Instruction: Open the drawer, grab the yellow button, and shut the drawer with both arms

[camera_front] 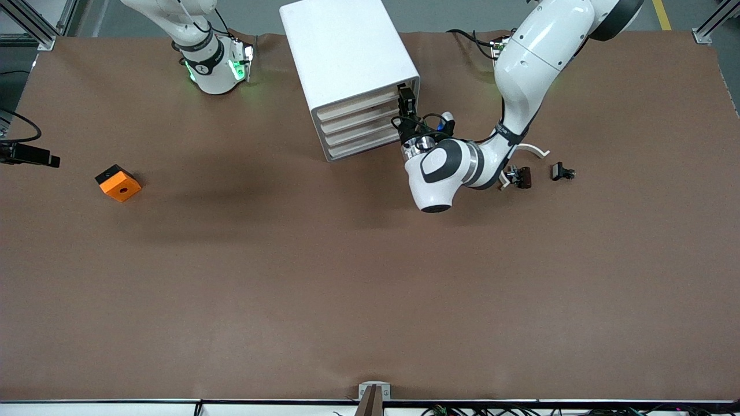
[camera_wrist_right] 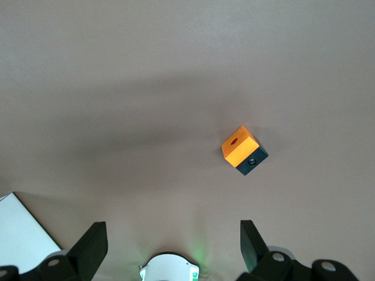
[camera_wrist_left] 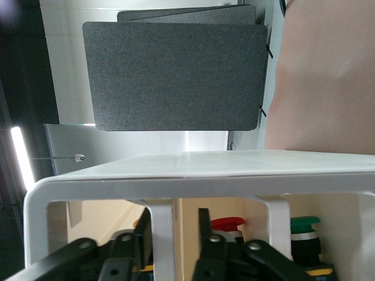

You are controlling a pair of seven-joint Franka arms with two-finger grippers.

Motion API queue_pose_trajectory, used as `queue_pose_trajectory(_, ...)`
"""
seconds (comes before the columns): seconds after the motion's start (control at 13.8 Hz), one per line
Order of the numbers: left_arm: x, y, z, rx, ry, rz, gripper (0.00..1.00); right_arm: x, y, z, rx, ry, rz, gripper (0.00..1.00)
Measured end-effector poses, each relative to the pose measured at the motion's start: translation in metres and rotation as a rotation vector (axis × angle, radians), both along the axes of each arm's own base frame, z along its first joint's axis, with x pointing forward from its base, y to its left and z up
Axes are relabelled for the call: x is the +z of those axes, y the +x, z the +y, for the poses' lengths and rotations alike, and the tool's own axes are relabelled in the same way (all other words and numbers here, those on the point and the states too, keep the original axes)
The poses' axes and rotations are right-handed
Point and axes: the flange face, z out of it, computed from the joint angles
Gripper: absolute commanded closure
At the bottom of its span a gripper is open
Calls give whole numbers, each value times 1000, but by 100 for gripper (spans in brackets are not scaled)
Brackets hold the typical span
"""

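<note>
Up close, the left gripper stood at the front of the cabinet, at the corner toward the left arm's end of the table, level with the drawer, the topmost of 4. In the left wrist view its 2 black fingers sat narrow on either side of a white upright bar in the drawer's front frame. A sliver of gap showed between the bar and one finger, so they had not clamped it. In the front view the drawer lay flush with the 3 below it, not pulled out. Through the openings in that frame a reddish-orange round cap showed, which I took for the button (only its top was visible), and beside it sat a green-capped button. From the gripper the left arm bent back over the table to its base at the top edge. Near its elbow lay 2 small black parts and a white curved piece. The right gripper hung high with its fingers spread wide and nothing between them, waiting away from its own base. Toward the right arm's end of the table, well apart from the cabinet and nearer the front camera, lay the orange block.
</note>
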Motion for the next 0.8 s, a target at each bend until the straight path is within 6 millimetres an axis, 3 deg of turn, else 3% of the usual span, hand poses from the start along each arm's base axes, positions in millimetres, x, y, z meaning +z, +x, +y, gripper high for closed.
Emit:
queue_pose_trajectory(0.29, 3, -4, -4, -14, -4, 2, 100, 0, 0, 1, -44, -10, 1, 0)
queue_pose_trajectory(0.8, 3, -4, -4, -14, -17, -2, 100, 0, 2, 10, -215, -18, 10, 0)
